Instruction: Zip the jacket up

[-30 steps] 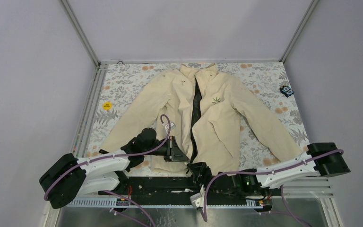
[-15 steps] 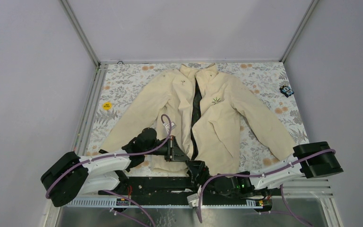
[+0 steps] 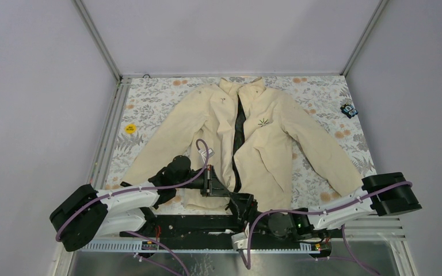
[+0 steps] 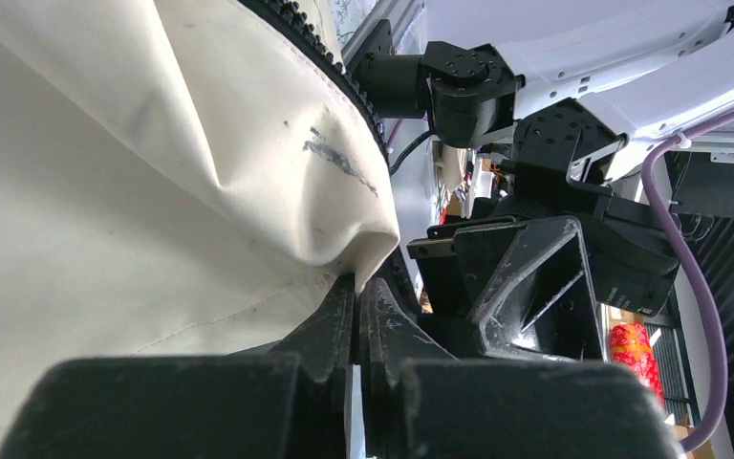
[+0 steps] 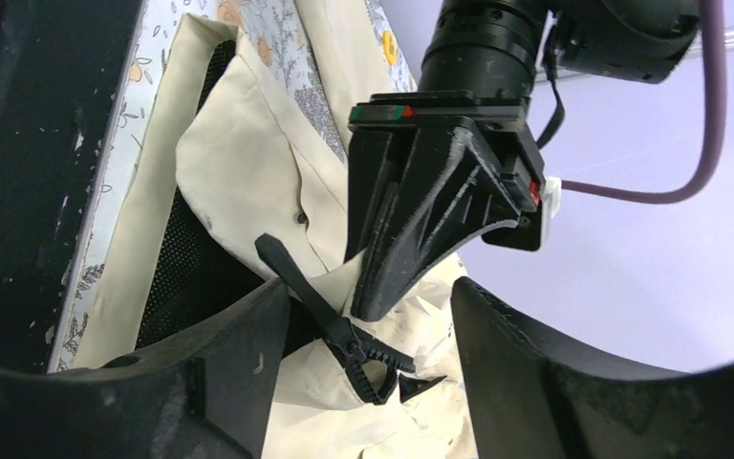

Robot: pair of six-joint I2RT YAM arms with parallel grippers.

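Left gripper (image 4: 356, 292) pinches the jacket (image 3: 265, 149) hem; cloth looks soft and limp. Right gripper (image 5: 363, 316) gapes wide before the zipper pull (image 5: 291, 273) (small, probably slippery; grip there).

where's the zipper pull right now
Right wrist view: the zipper pull hangs at the jacket's near hem, between the fingers of the open right gripper, just under the left gripper pinching that hem.

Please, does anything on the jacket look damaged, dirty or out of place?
Yes. The jacket carries a dark grey smudge on its cream fabric, beside the zipper teeth and just above the corner that the left end effector pinches. Nothing looks torn.
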